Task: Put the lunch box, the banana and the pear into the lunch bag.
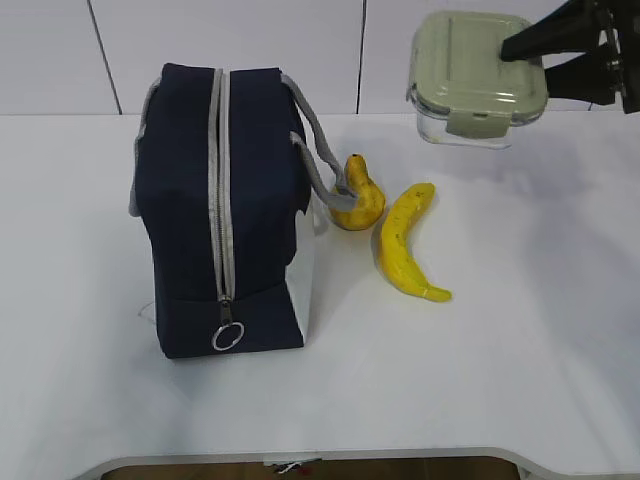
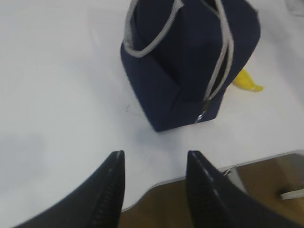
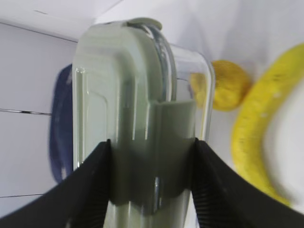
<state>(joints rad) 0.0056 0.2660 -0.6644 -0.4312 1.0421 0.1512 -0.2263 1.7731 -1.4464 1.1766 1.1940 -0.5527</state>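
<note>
The navy lunch bag [image 1: 220,210] stands on the white table with its grey zipper [image 1: 220,190] open along the top. To its right lie the pear [image 1: 358,195] and the banana [image 1: 405,240]. My right gripper [image 1: 520,45] holds the lunch box [image 1: 478,75] in the air at the upper right, tilted with its green lid toward the camera. In the right wrist view the fingers [image 3: 92,185] clamp the lunch box [image 3: 137,109] by a side clip. My left gripper [image 2: 154,159] hangs open and empty near the table's front edge, well short of the lunch bag [image 2: 190,61].
The table's front edge [image 1: 300,458] curves inward below the bag. A white panelled wall [image 1: 250,50] rises behind the table. In the left wrist view the banana's tip [image 2: 247,80] peeks out behind the bag.
</note>
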